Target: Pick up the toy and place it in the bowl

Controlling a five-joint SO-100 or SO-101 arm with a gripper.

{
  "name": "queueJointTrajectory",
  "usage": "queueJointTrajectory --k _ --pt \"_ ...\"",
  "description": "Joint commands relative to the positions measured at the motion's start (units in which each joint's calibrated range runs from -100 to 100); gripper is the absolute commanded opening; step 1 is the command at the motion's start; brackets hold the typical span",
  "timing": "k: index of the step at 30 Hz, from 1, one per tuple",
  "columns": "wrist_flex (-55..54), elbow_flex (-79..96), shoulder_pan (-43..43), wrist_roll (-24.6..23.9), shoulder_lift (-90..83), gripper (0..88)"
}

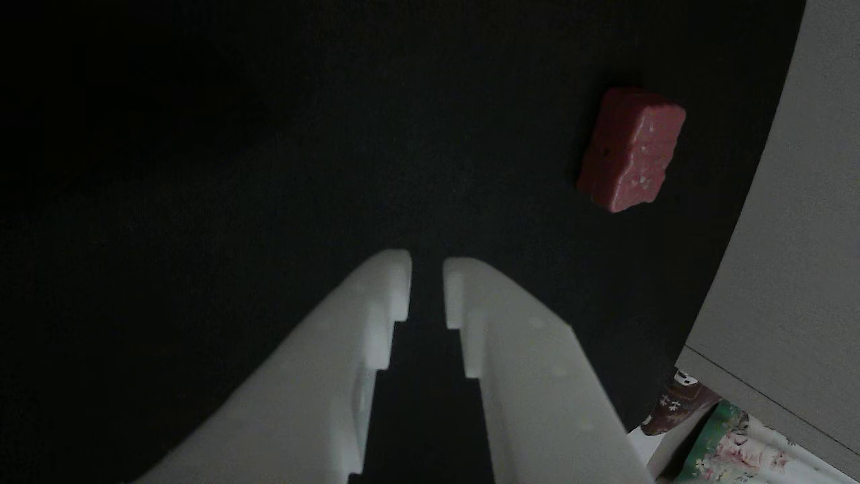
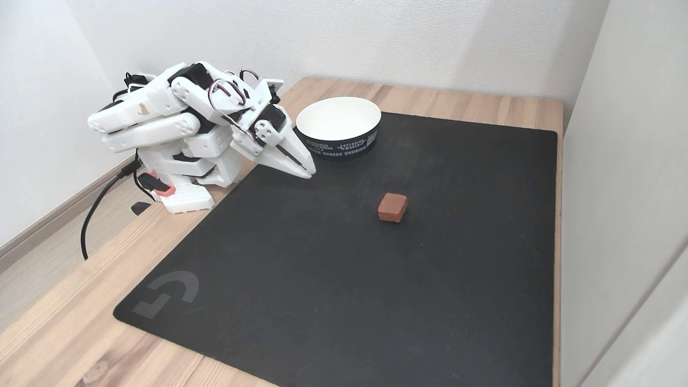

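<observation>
The jaws stand nearly pressed together with a narrow slit between their tips, holding nothing, low over the black mat on the wooden tabletop. In the other view the toy lies on the mat ahead of the jaws and off to their right, well apart from them. In the fixed view the toy sits beyond the jaw tips, and the bowl stands just beside them.

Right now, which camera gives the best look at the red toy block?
The other view: the toy appears large and close, with its whitish specks and small hole visible. The fixed view shows it small, lying on the black mat, apart from the bowl.
</observation>
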Motion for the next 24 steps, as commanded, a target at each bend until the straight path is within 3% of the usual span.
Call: queueJointTrajectory --k 1,24 --pt "-0.2 -0.2 0.0 -0.3 -0.5 2.5" --pt "-0.3 -0.7 0.6 -0.2 0.1 2.5"
